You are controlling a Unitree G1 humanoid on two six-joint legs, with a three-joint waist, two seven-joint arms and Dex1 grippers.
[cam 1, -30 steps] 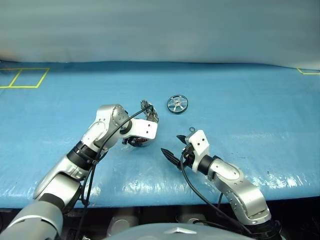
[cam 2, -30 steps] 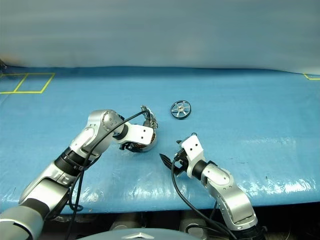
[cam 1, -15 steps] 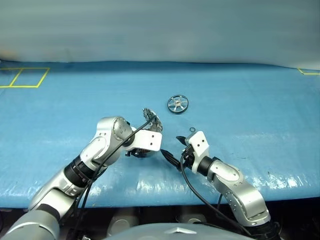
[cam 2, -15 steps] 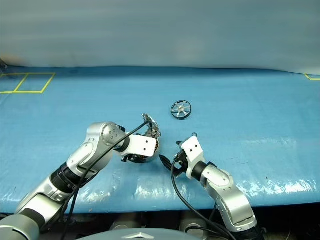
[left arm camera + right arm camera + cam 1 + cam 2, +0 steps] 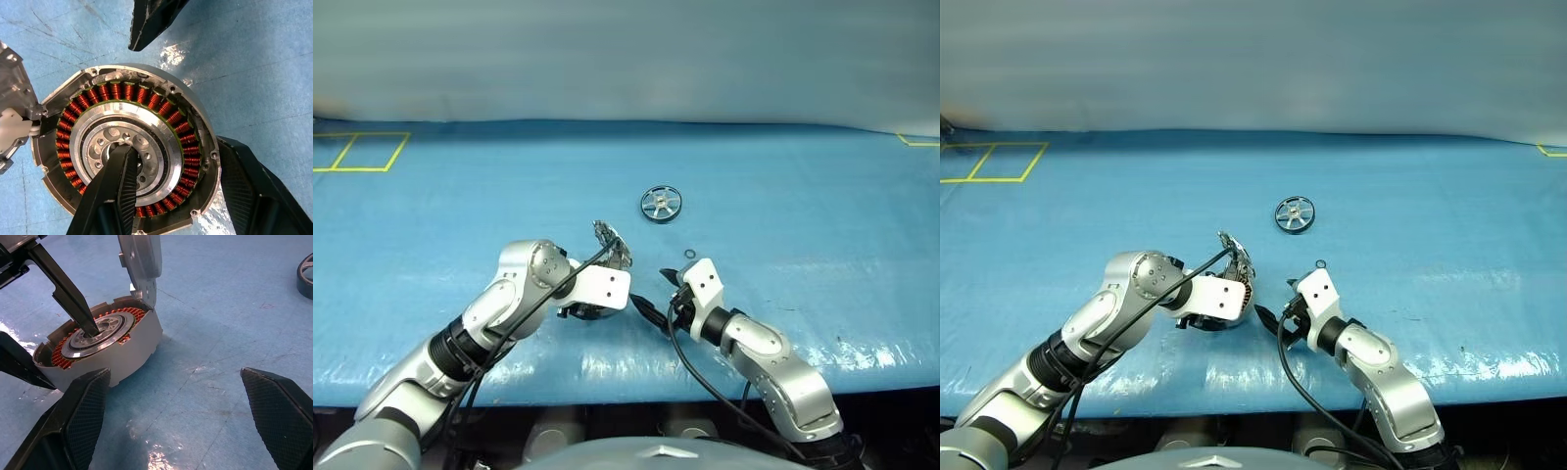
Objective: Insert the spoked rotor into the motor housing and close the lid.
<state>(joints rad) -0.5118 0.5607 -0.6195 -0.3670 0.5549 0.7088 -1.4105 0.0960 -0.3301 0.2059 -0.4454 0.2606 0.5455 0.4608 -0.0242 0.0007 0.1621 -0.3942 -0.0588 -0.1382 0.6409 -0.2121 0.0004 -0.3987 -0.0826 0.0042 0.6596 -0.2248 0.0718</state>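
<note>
The motor housing (image 5: 133, 348), a grey cup with a copper winding ring, sits on the blue table near the front edge. Its lid (image 5: 612, 243) stands up, hinged open on the far rim. My left gripper (image 5: 176, 152) is shut on the housing's wall, with one finger (image 5: 117, 176) in the silver centre bearing and the other outside the rim. Just to the right of the housing, my right gripper (image 5: 656, 292) is open and holds nothing. The spoked rotor (image 5: 661, 204) lies flat farther back, apart from both grippers.
A small metal ring (image 5: 691, 254) lies on the blue table cover (image 5: 803, 225) behind my right gripper. Yellow tape squares (image 5: 357, 152) mark the far left, and a yellow corner (image 5: 915, 140) marks the far right. The table's front edge is close below the housing.
My left gripper has drawn the housing back toward the table's front edge and closer to the right gripper. The right gripper and the rotor have stayed put.
</note>
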